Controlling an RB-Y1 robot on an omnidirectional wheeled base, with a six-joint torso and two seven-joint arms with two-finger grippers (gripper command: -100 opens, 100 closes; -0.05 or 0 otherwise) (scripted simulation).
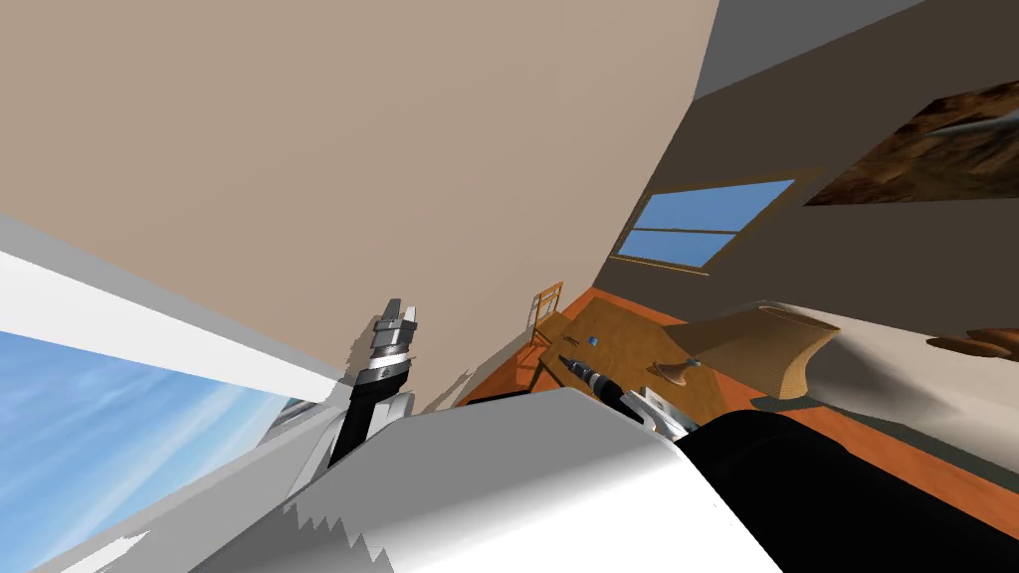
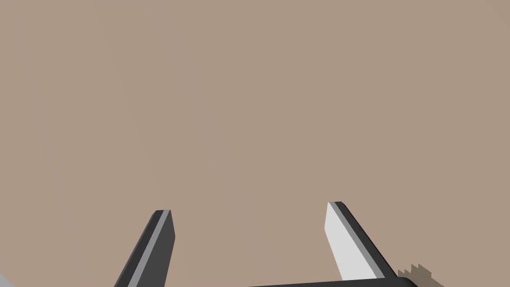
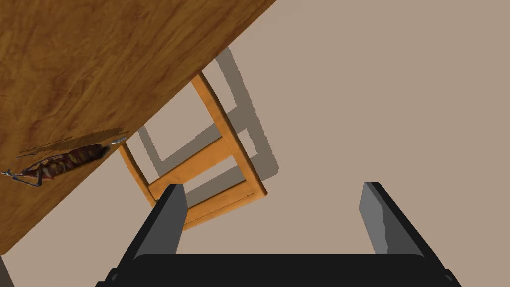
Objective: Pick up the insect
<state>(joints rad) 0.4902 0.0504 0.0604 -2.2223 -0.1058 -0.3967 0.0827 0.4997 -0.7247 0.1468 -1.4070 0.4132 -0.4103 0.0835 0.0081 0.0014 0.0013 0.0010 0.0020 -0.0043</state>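
The insect (image 3: 62, 163) is a slim, brown and red striped bug with thin legs. It lies flat on the wooden table (image 3: 99, 60) close to the table's edge. My right gripper (image 3: 276, 202) is open with nothing between its fingers, and it is aimed past the table's edge, off to one side of the insect and apart from it. In the head view the right gripper (image 1: 567, 361) reaches out over the near part of the table (image 1: 622, 343). My left gripper (image 2: 249, 214) is open and empty, raised before a tan wall (image 2: 249, 99); it also shows as the left gripper (image 1: 400, 310).
A light wooden chair (image 3: 214, 159) stands against the tan wall just beyond the table's edge, seen too as the chair (image 1: 545, 303). On the table are a small blue thing (image 1: 593, 340) and a brown piece (image 1: 677, 373). A large curved wooden form (image 1: 766, 348) stands at the right.
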